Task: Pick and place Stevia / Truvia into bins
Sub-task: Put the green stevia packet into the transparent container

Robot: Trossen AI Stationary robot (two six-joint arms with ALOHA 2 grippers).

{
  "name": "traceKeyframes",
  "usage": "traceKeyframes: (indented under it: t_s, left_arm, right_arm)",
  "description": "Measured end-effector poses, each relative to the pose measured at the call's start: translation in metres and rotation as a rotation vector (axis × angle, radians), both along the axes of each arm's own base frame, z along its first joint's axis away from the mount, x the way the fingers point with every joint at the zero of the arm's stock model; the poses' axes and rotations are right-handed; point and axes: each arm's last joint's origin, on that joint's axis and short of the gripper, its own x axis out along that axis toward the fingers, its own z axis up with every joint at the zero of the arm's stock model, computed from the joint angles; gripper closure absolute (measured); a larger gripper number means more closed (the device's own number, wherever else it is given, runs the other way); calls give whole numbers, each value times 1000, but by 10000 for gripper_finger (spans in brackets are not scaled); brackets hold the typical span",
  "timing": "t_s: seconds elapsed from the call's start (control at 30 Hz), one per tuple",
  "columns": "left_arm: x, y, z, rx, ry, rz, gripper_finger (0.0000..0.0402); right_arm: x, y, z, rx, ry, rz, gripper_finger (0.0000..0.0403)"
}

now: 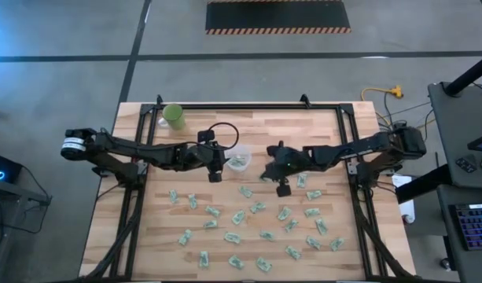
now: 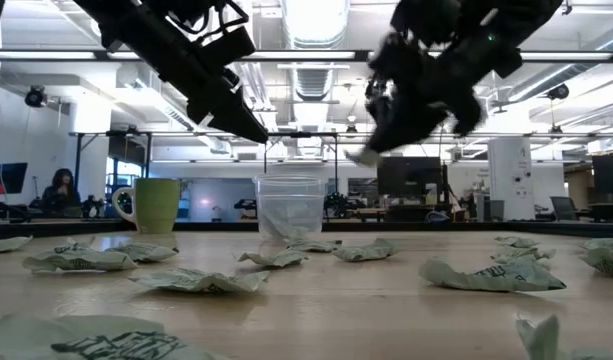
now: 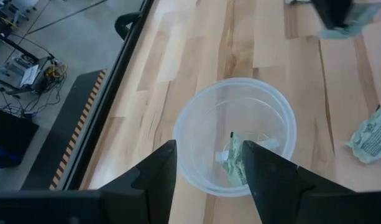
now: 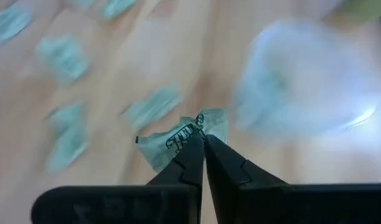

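**Right jaws pinch a packet near the cup; left jaws partly open over it**

The right gripper (image 4: 204, 144) has its jaws closed to a narrow pinch on one Stevia packet (image 4: 181, 137), a crumpled pale green and white slip gripped at its edge. In the low view that packet (image 2: 363, 155) hangs clear above the bench (image 1: 319, 130), up beside the clear cup (image 2: 290, 208) and not yet over its mouth. The right arm reaches in from the bench's right side, stretched toward the middle, its gripper (image 1: 270, 170) just right of the cup (image 1: 239, 157).

The left gripper (image 3: 207, 165) holds its jaws partly open with nothing between them, poised over the cup's near rim and looking down into it. At least one packet (image 3: 235, 163) lies on the cup's floor. The left arm runs nearly level from the left side of the bench, its gripper (image 1: 215, 163) just beside the cup, on its left.

Loose packets (image 1: 260, 228) lie scattered across the front half of the bench, well apart from one another. An opaque green cup (image 1: 174, 116) stands near the back left corner.
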Motion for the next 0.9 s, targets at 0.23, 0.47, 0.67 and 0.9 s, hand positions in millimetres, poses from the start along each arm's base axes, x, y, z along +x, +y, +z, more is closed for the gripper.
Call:
traceKeyframes:
  t_s: [0.23, 0.47, 0.67, 0.9]
  left_arm:
    - [-1, -3, 0, -1, 18, -8, 235]
    - [-17, -14, 6, -56, 58, -11, 235]
    - [-37, -26, 19, -123, 43, -10, 235]
    - [-57, -42, 23, -195, 81, -22, 235]
  right_arm:
    - [15, -17, 17, -77, -247, -60, 394]
    - [28, -45, 7, -53, -247, -159, 394]
    - [52, -56, -1, -61, -228, -170, 394]
    - [61, -65, 1, -78, -137, -171, 368]
